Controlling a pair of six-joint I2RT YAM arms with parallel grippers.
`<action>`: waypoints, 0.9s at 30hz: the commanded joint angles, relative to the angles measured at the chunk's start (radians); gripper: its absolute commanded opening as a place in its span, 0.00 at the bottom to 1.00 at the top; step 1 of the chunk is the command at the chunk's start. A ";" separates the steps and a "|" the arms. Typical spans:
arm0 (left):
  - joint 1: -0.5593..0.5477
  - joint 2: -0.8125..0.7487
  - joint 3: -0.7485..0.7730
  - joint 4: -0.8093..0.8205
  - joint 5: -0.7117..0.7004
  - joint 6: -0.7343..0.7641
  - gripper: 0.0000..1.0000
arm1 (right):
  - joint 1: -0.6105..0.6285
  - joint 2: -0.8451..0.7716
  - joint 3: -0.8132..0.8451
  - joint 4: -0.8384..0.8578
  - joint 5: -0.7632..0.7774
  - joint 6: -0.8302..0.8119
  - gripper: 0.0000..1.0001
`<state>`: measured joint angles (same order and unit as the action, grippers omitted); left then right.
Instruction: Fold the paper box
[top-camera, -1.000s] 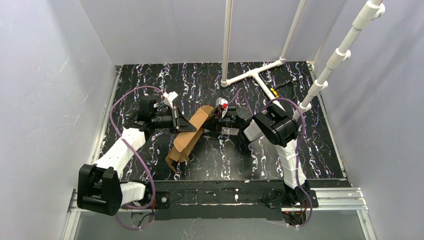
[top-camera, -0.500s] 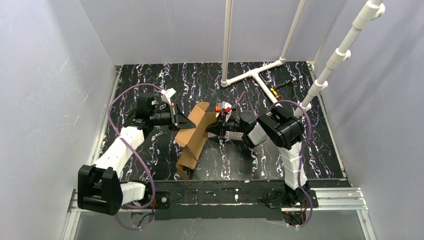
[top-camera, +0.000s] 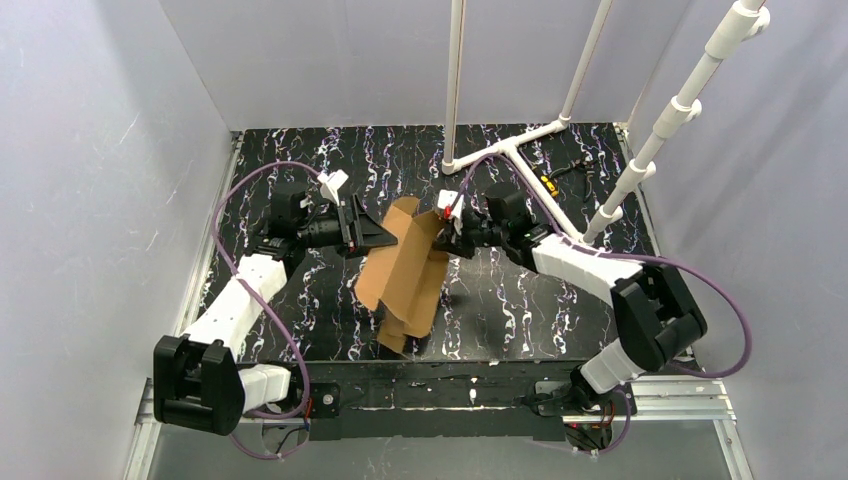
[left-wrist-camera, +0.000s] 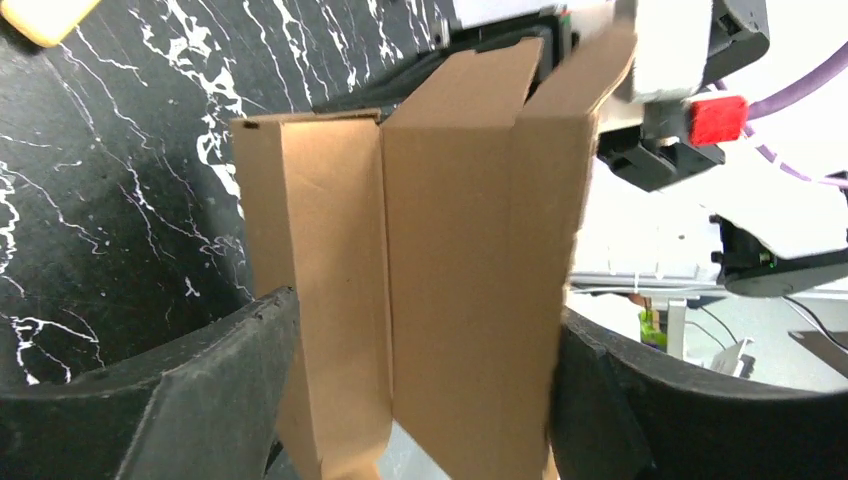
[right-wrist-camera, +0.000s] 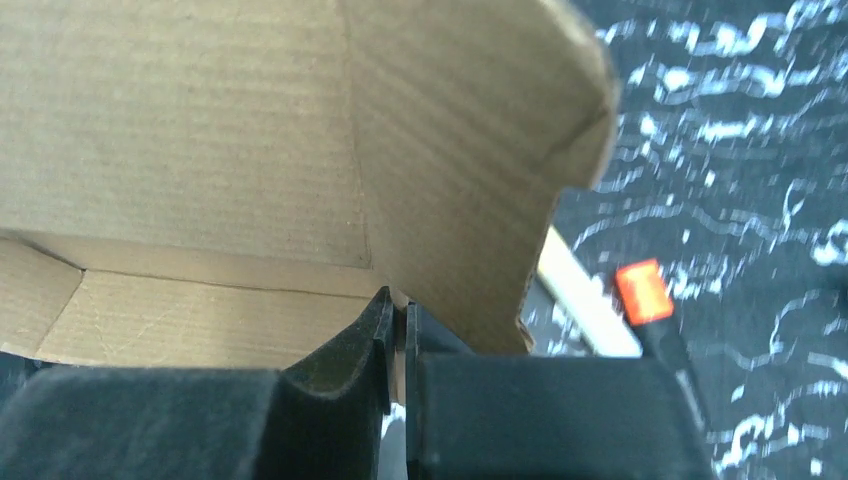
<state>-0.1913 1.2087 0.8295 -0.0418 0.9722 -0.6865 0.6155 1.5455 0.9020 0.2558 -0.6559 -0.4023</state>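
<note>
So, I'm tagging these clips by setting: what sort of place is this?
Probably a lab robot test cell: plain grey walls enclose a black marbled tabletop, white pipe framing stands at the back, and the left arm and right arm are bolted to a metal rail.

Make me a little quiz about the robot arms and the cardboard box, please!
1. True or false: the right gripper is pinching a bit of the paper box.
2. Pick one: the left gripper has its jaws A) spread wide apart, B) squeezed tight together, C) clamped on a white pipe.
3. Fill the gap: the table under the box is ___ with white streaks.

Key: 1 true; 2 A; 3 black.
</note>
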 joint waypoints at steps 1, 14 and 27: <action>0.018 -0.090 0.022 -0.030 -0.082 0.067 0.84 | -0.006 -0.080 0.075 -0.518 0.145 -0.186 0.01; 0.121 -0.402 -0.345 0.019 -0.189 -0.171 0.98 | -0.183 0.022 0.304 -0.959 0.491 -0.061 0.02; -0.113 -0.369 -0.430 0.079 -0.371 -0.236 0.98 | -0.244 0.153 0.297 -0.964 0.515 -0.050 0.31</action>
<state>-0.2653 0.8204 0.4053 -0.0097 0.6575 -0.8989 0.3859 1.7237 1.1984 -0.7036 -0.1303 -0.4549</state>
